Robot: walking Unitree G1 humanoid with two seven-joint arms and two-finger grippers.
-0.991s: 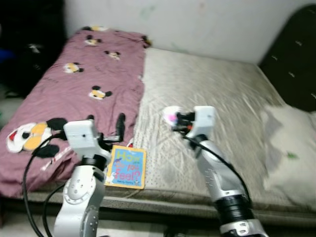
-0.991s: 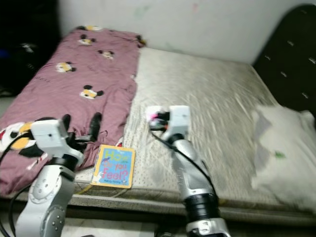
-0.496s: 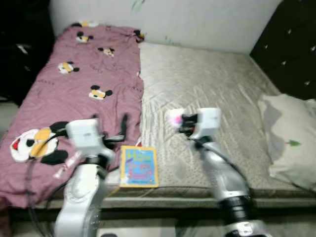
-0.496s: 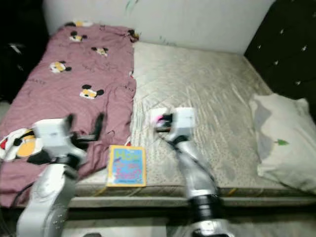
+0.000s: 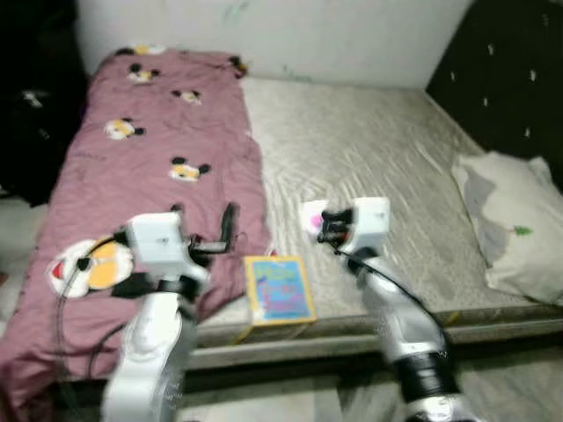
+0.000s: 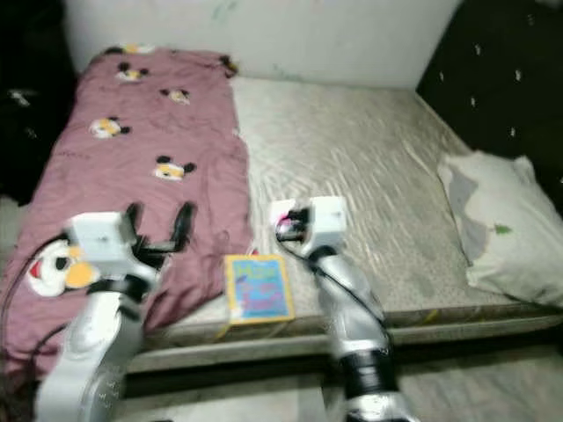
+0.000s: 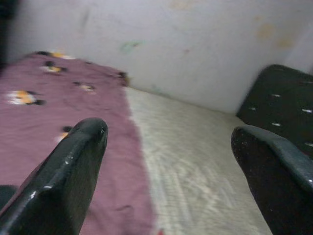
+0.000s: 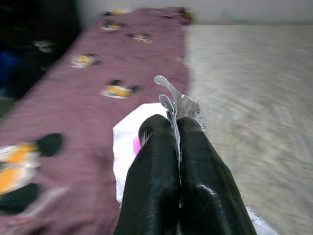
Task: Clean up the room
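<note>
Pinching a blurred white wrapper [image 8: 146,142], right gripper [image 8: 174,128].

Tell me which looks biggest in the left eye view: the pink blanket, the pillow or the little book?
1. pink blanket
2. pillow
3. book, clearly the smallest, though it lies nearest the camera.

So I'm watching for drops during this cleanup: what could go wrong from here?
The right gripper pinches a deep fold of the wrapper, so it is unlikely to slip out. The book lies at the mattress edge and could get knocked off by the open left gripper nearby.
</note>
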